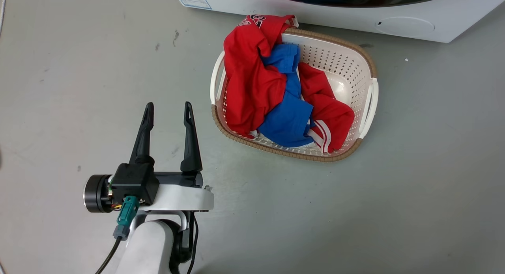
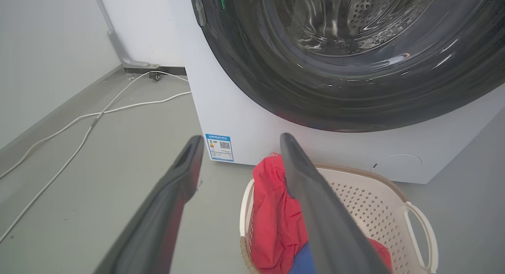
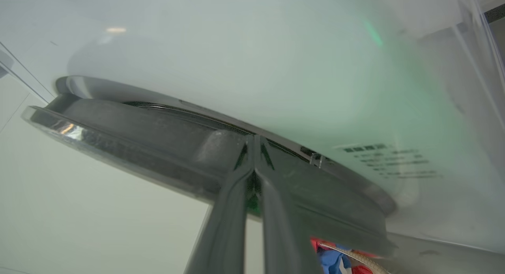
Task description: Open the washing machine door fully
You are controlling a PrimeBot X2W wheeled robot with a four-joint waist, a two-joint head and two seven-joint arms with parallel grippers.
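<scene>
The step in hand looks to be the pull itself. The right gripper [image 3: 254, 138] has its fingers drawn together until the tips meet, and those tips lie at the dark rim of the washing machine door [image 3: 158, 140], near the middle of the right wrist view. Whether they are hooked behind the rim or merely touch it, I cannot tell. To do it well, I judge the tips should sit behind the rim before any pull. The arm should then sweep slowly in an arc about the hinge, not straight back, so the fingers do not slip off the glossy ring. The left gripper [image 1: 168, 104], at 7 o'clock in the head view, has its fingers spread wide and holds nothing; it is best kept out of the door's swing and away from the laundry basket [image 1: 335, 55] just before the machine. The left wrist view gives the door's face at 1 o'clock, with the drum behind the glass. The right wrist view gives the rim edge-on, and the head view catches a dark sliver of it at 12 o'clock.
</scene>
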